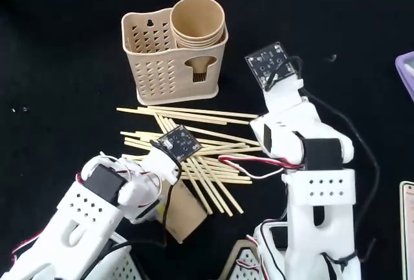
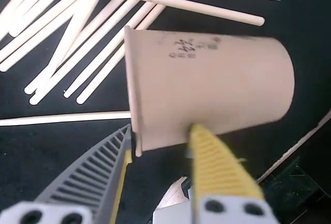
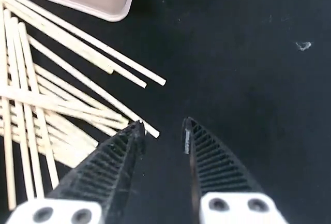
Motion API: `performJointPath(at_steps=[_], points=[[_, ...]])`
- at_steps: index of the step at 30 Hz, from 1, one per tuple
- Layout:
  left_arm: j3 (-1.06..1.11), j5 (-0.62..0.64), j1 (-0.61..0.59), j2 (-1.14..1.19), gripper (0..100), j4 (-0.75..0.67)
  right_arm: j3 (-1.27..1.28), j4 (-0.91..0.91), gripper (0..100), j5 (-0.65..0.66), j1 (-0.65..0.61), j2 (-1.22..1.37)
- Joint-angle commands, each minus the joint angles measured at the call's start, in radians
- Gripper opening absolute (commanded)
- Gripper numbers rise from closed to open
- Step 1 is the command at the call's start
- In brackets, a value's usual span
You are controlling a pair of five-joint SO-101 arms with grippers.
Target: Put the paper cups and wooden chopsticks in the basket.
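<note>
High view had one paper cup (image 1: 184, 214) lying on its side at the near edge of the pile, its long axis slanting away from the arms. In the left wrist view the left claw (image 2: 163, 133) stood spread across the cup's rim end, one finger (image 2: 217, 167) over the wall and the other just past the rim; I couldn't tell whether either touched. The chopsticks (image 1: 200, 157) lay fanned in the middle, most running left to right, some crossing diagonally. The basket (image 1: 155, 66) stood upright just beyond them, with stacked cups (image 1: 197, 21) in its right compartment. The right claw (image 3: 163, 131) hung slightly parted over bare black tabletop (image 1: 362, 34), just beside the sticks' right-hand tips.
</note>
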Motion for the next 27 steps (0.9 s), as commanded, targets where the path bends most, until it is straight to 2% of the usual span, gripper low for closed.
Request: performJointPath(at_steps=[1, 12, 17, 20, 27], points=[[-0.021, -0.002, 0.005, -0.002, 7, -0.018, 0.015, -0.071, 12.7, -0.009, 0.008, -0.024], [-0.025, -0.003, 0.005, -0.002, 7, -0.012, 0.070, -0.107, 12.7, -0.015, 0.008, -0.028], [-0.036, -0.003, 0.005, -0.002, 7, 0.014, 0.067, -0.107, 12.7, -0.130, 0.008, -0.030], [-0.079, -0.005, 0.005, -0.002, 3, 0.055, 0.062, -0.112, 12.7, -0.186, 0.008, -0.030], [-0.242, -0.005, 0.005, -0.002, 3, 0.180, 0.174, -0.269, 12.7, -0.322, 0.012, -0.030]])
